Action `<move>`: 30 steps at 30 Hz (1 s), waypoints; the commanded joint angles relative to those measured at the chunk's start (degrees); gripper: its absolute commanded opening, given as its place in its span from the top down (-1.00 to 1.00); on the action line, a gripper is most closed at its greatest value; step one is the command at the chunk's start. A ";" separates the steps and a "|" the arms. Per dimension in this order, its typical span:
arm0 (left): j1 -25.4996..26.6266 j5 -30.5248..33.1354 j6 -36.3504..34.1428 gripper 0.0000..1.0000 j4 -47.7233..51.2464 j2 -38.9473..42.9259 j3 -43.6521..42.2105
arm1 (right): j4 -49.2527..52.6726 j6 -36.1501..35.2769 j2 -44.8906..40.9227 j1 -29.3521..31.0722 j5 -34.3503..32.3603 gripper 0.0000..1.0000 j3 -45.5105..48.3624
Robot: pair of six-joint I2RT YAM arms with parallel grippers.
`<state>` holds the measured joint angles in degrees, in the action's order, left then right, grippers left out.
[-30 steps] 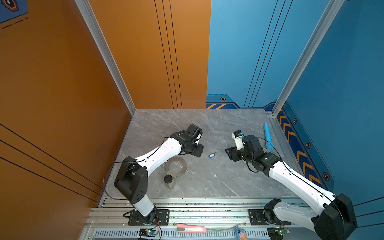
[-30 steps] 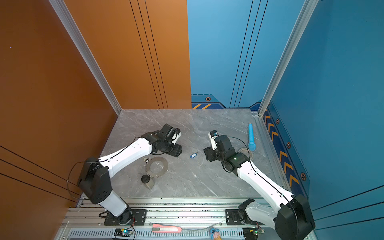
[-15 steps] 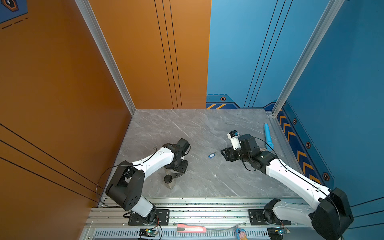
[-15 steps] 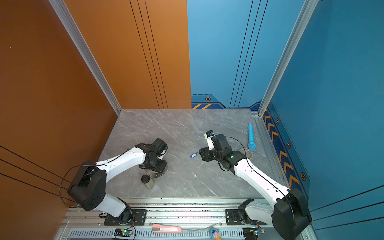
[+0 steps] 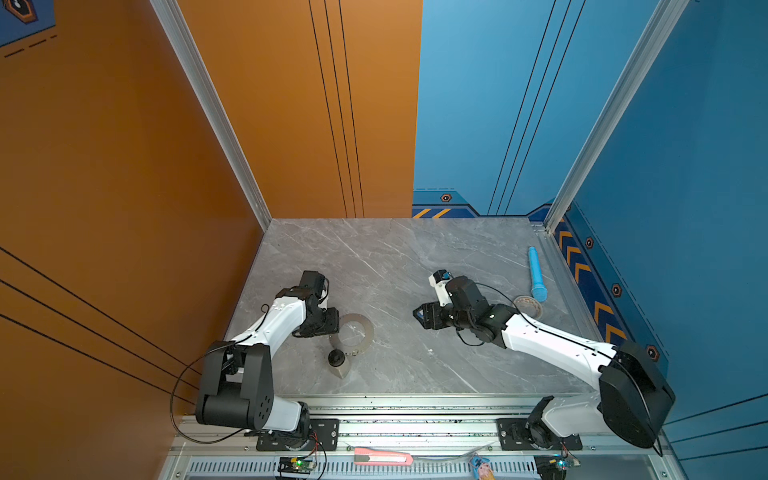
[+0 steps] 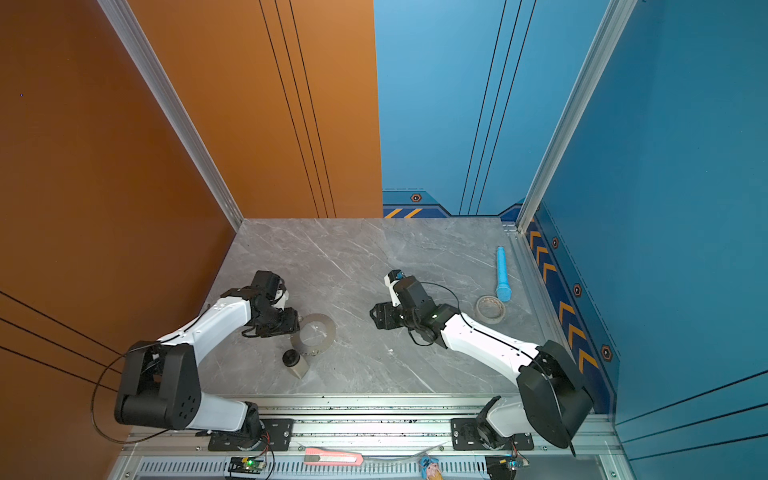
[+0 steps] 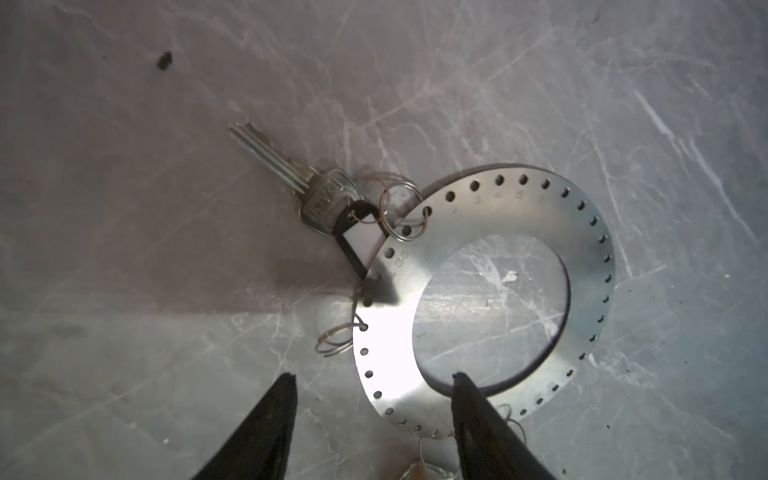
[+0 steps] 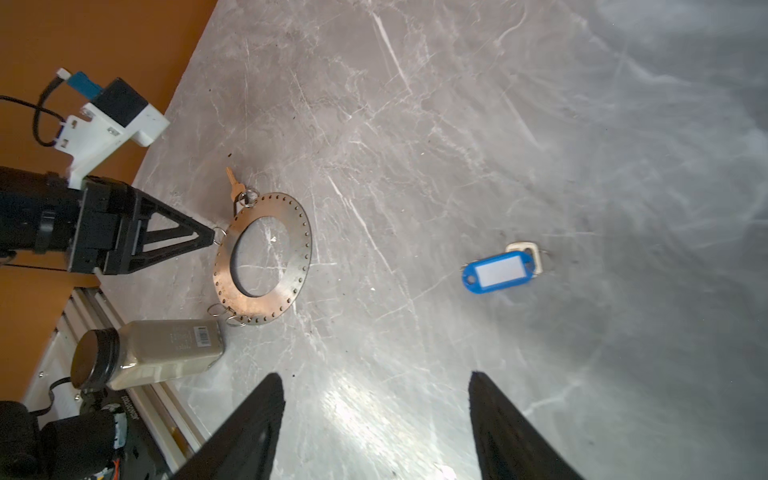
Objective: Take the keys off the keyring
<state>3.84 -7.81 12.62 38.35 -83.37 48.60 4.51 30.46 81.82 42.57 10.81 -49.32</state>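
The keyring (image 7: 515,216) is a flat, shiny metal disc with holes round its rim, lying on the table left of centre in both top views (image 5: 353,334) (image 6: 314,334). A black key tag (image 7: 356,243) and a metal key (image 7: 278,162) hang from wire loops at its rim. My left gripper (image 7: 374,384) is open, one finger over the ring's hole and one outside the band. The blue key tag (image 8: 498,272) lies loose on the table, apart from the ring. My right gripper (image 8: 374,380) is open and empty, with the tag ahead of its fingers.
A bottle with a black cap (image 5: 337,362) stands just in front of the keyring. At the right side lie a blue cylinder (image 5: 536,274) and a beige tape roll (image 5: 528,306). An orange wall bounds the left and a blue wall the right.
My left gripper came down from farther back, passed over the ring and now sits at its left edge. My right gripper has slid left until it stands over the blue tag.
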 commanded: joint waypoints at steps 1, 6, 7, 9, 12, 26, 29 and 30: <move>-1.87 -6.49 -1.89 -0.19 -3.33 -2.29 -0.83 | -6.12 6.26 3.70 1.91 2.28 -0.42 -0.13; -2.96 -10.70 -1.63 -0.16 -5.58 -4.72 -1.49 | -11.43 9.55 9.93 3.82 5.57 -0.39 -0.80; -3.02 -10.89 -1.65 -0.15 -5.72 -5.27 -1.67 | -11.83 9.61 11.22 4.19 6.24 -0.38 -1.33; -2.95 -11.33 -1.49 -0.14 -6.34 -5.82 -2.04 | -12.73 9.83 13.78 4.67 7.55 -0.37 -2.26; -2.96 -12.37 -1.47 -0.14 -6.66 -6.33 -2.30 | -14.23 10.60 17.38 4.94 10.20 -0.34 -3.71; -2.66 -15.58 -0.08 -0.12 -7.06 -3.93 -3.75 | -18.02 14.86 27.90 6.19 12.13 -0.29 -8.59; -3.68 -14.90 -0.48 -0.12 -6.27 -3.34 -2.64 | -18.64 15.67 29.44 6.24 12.65 -0.29 -9.35; -4.04 -13.96 -1.33 -0.13 -5.37 -3.34 -2.10 | -18.59 15.73 29.85 6.23 12.70 -0.28 -9.62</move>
<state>0.71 -22.72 11.99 30.17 -88.07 45.91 -13.19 44.71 109.84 48.49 22.76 -57.71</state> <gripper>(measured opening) 0.562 0.643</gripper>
